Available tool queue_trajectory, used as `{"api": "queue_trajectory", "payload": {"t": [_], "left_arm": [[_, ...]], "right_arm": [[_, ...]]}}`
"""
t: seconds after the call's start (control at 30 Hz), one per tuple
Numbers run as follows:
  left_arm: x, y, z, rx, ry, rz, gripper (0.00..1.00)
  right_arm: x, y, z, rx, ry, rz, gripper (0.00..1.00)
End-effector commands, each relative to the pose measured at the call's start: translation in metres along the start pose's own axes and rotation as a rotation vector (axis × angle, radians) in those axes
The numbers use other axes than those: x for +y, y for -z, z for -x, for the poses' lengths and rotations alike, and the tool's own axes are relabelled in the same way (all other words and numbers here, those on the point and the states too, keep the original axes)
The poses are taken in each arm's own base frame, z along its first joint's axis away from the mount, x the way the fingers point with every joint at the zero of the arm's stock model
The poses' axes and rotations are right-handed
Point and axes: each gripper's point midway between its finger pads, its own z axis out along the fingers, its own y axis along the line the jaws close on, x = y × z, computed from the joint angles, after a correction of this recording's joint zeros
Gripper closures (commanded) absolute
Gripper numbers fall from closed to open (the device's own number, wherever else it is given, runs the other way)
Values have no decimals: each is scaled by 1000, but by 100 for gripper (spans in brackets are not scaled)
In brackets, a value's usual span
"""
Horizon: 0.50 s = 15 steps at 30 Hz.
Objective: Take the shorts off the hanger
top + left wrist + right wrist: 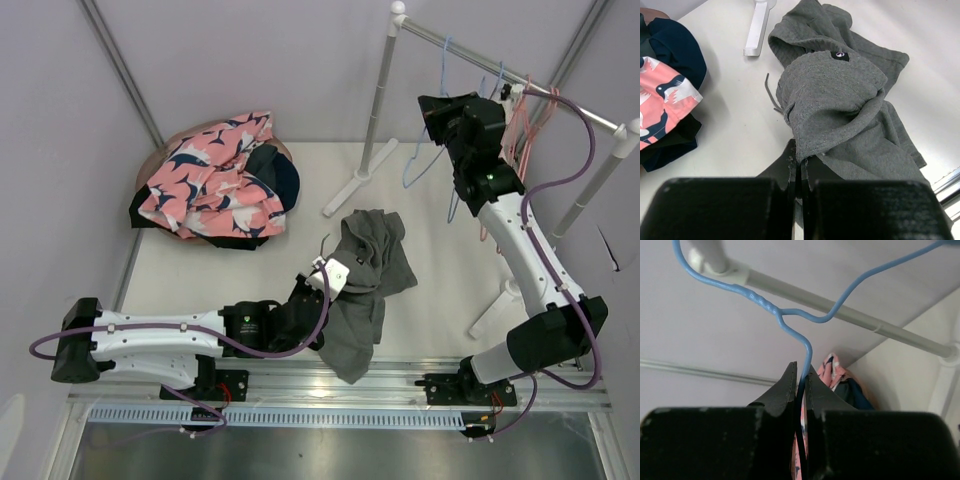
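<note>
The grey shorts lie crumpled on the white table, near its middle and just ahead of the left arm. The left gripper has its jaws pressed together on a fold at the left side of the cloth. The wrist view shows the fabric pinched between the two black fingers, with the rest of the garment spread away from them. A thin dark cord or wire pokes out of the left side of the bundle; I cannot tell which it is.

At the far left of the table, well apart from the grey pair, three more garments sit in a heap. The pink shorts, printed in navy and white, lie on top. The navy shorts are at the right side, and the black shorts show beneath at the near edge. A round tan rim shows behind the heap.

At the far right stands a white clothes rack, its rail crossing the upper corner. The right gripper is raised to that rail, jaws closed on the wire of a blue hanger just below its twisted neck — the hanger hangs from the rail. More hangers, blue and pink, hang along the rail beside the right arm.
</note>
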Motion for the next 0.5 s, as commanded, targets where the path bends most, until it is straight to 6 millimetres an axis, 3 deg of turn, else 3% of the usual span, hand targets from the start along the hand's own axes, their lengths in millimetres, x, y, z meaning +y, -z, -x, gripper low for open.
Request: {"api": "queue_trajectory", "payload": {"t": [0.0,0.23,0.27,0.3,0.37,0.4,0.47], "left_arm": [[-2,5,6,-19,62,-16,100],[-2,6,2,-7,58,-12,100],[-2,6,1,-5,56,-10,100],[-1,7,1,-7,57,-7,100],[1,7,1,-8,57,-2,100],[2,8,2,-11,61,0,100],[4,9,5,-18,63,3,100]], "right_arm": [[-14,1,21,-121,-81,-62,100],[-17,2,12,-129,-142,-50,100],[-16,2,9,-115,-146,-46,94],[-16,2,8,-103,-146,-42,79],[-11,3,0,-60,-155,-30,37],[-11,4,-1,-49,-158,-28,4],[-9,7,-6,-20,-168,-25,1]]}}
